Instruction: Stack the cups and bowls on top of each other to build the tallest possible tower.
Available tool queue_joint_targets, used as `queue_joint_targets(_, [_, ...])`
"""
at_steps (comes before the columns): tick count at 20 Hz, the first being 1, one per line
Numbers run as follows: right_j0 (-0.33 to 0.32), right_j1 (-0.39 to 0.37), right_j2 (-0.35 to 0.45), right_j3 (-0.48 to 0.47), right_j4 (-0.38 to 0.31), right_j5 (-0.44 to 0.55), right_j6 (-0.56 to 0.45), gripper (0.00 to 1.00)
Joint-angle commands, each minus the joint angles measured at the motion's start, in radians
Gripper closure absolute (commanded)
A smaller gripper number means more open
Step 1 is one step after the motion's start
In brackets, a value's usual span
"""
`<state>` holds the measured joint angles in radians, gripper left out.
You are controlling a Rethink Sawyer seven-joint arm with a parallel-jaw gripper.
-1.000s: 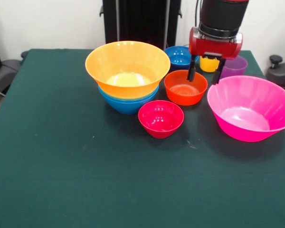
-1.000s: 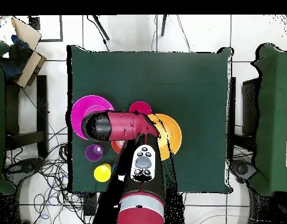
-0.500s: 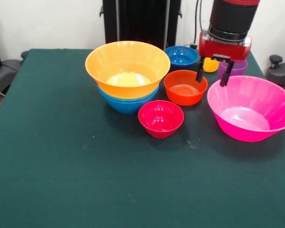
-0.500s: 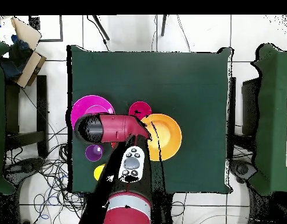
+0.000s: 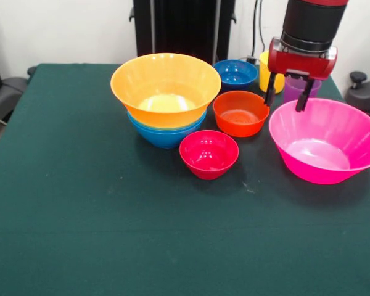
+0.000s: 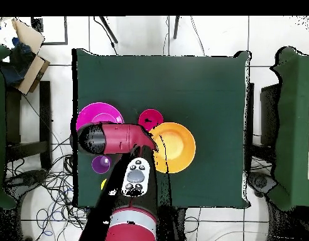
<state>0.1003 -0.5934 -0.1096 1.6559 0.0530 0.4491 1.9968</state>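
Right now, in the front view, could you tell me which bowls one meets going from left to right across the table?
Large orange bowl nested in a light blue bowl → crimson bowl → orange-red bowl → large pink bowl. I leave out the dark blue bowl behind, since it overlaps the orange-red one sideways.

At upper right the gripper (image 5: pixel 287 98), fingers parted, hangs above the pink bowl's (image 5: pixel 325 140) far rim, before the purple cup (image 5: pixel 294 89).
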Motion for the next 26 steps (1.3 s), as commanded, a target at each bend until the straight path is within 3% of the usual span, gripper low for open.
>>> queue_joint_targets(1, [-0.003,0.072,0.055,-0.003,-0.001,-0.096,0.141,0.0])
queue_joint_targets(9, [0.026,0.121,0.024,0.017,-0.002,-0.165,0.171,0.0])
queue_joint_targets(17, [0.012,0.154,0.045,0.021,0.003,-0.203,0.149,0.0])
queue_joint_targets(26, [0.008,0.149,0.064,0.038,0.005,-0.217,0.143,0.0])
